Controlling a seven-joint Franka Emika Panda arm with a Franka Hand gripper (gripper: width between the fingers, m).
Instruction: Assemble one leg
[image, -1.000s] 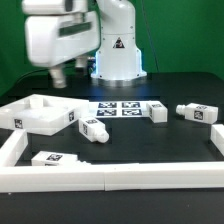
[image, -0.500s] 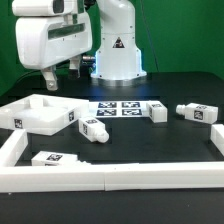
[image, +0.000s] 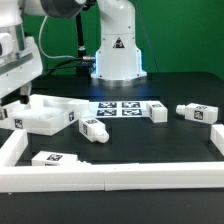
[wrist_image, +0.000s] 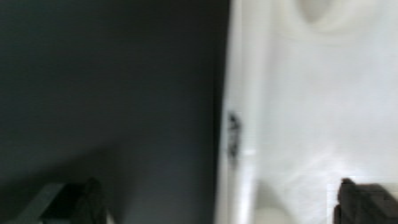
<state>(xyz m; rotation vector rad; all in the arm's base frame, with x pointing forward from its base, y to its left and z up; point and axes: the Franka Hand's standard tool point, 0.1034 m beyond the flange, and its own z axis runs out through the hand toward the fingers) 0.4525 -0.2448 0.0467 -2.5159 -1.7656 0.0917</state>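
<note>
The arm leans far out to the exterior view's left, with its gripper pointing down over the near-left part of the square white panel. In the wrist view the gripper is spread wide and grips nothing. Its dark fingers sit far apart, straddling the panel's edge, with black table on one side. I cannot tell whether they touch the panel. The first leg lies just beside the panel's corner on the exterior view's right. The second leg is at the end of the marker board, and the third leg lies further right. The fourth leg rests near the low white wall at the front.
</note>
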